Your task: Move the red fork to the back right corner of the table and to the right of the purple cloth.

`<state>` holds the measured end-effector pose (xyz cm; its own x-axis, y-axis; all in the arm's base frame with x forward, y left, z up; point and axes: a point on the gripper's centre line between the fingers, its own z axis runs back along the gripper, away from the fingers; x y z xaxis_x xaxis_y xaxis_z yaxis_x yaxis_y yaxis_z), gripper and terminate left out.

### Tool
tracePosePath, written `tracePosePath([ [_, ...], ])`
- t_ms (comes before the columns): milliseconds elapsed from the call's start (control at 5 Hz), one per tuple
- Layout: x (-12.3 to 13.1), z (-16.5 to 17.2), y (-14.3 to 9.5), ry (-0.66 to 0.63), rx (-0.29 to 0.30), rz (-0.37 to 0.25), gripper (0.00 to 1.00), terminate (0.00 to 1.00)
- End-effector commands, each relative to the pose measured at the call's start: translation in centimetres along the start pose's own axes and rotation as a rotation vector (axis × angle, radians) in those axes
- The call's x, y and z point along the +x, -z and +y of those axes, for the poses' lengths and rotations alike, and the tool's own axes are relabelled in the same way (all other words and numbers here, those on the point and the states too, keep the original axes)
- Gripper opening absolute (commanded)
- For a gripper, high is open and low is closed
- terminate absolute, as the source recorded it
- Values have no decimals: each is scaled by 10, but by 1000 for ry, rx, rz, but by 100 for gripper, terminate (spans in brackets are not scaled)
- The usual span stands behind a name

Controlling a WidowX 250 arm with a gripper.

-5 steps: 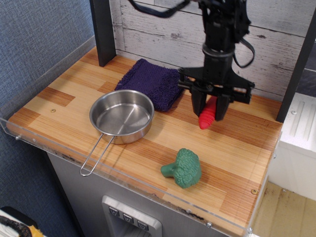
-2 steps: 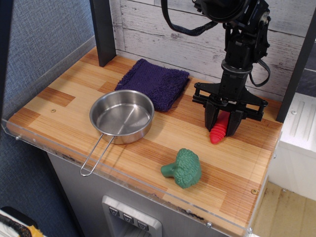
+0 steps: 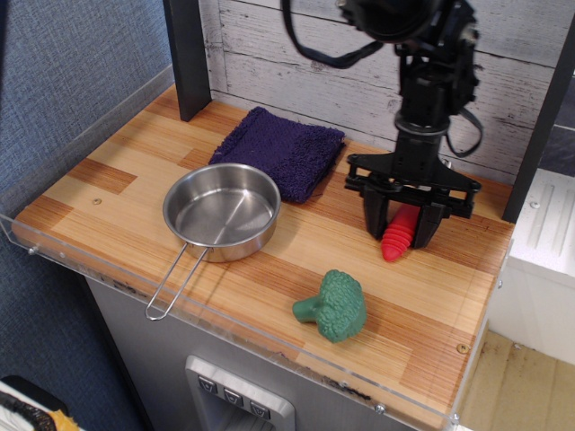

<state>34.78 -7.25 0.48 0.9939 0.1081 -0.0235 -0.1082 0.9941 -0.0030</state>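
Gripper [image 3: 402, 229] hangs straight down near the back right of the table [image 3: 269, 260], its 2 black fingers [image 3: 375, 218] set a bit apart w/ the red fork [image 3: 399, 234] between them. Fork's ribbed red handle pokes out below the fingers, tip down at the wood; tines are behind the gripper, their tips just showing past it. Fingers sit close on either side of the handle, but can't tell if they're actually squeezing it or have let go.

Taking the purple cloth [image 3: 283, 150] as the marker: fork and gripper are to the right of it, a clear strip of bare wood between. Steel pan [image 3: 221, 211] sits just in front of the cloth, its rim overlapping the cloth's front edge, wire handle running toward the front rim. Green broccoli toy [image 3: 333, 305] lies well in front of the cloth & off to the right, nearer the front edge, below the fork.
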Motion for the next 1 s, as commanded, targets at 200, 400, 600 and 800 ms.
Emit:
tracePosePath([
  [200, -14, 18, -93, 27, 38, -219, 100, 0],
  [400, -24, 33, -120, 27, 42, -272, 100, 0],
  [600, -31, 51, -122, 24, 34, -264, 100, 0],
  [800, -32, 70, -114, 47, -22, -259, 100, 0],
])
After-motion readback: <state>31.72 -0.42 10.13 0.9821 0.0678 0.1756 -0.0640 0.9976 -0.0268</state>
